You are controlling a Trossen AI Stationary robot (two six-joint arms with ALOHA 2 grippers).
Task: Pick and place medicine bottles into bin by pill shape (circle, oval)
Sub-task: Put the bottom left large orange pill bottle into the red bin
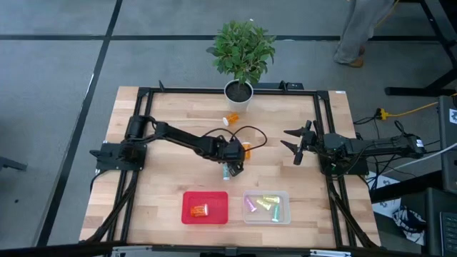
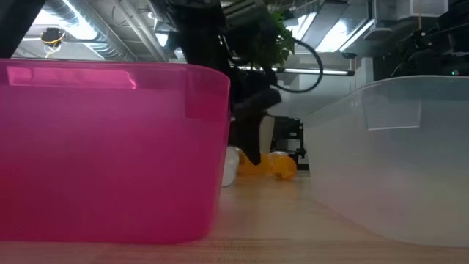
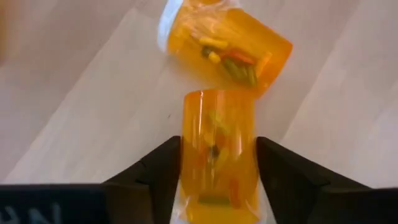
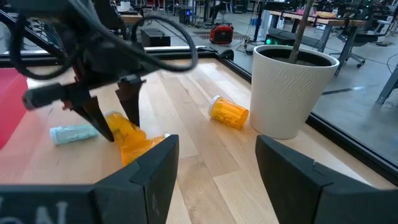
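High view, wooden table, grey floor

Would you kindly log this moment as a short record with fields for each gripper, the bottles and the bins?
left gripper: at table centre, fingers around an orange bottle
right gripper: open, empty, waiting at table's right side
second orange bottle: lying just beyond the gripped one
third orange bottle: lying near the plant pot
teal bottle: lying on table
red bin: one orange bottle
clear bin: several pastel bottles

Even, bright overhead light; the low view's pink bin looms blurred, ceiling lamps glaring behind.
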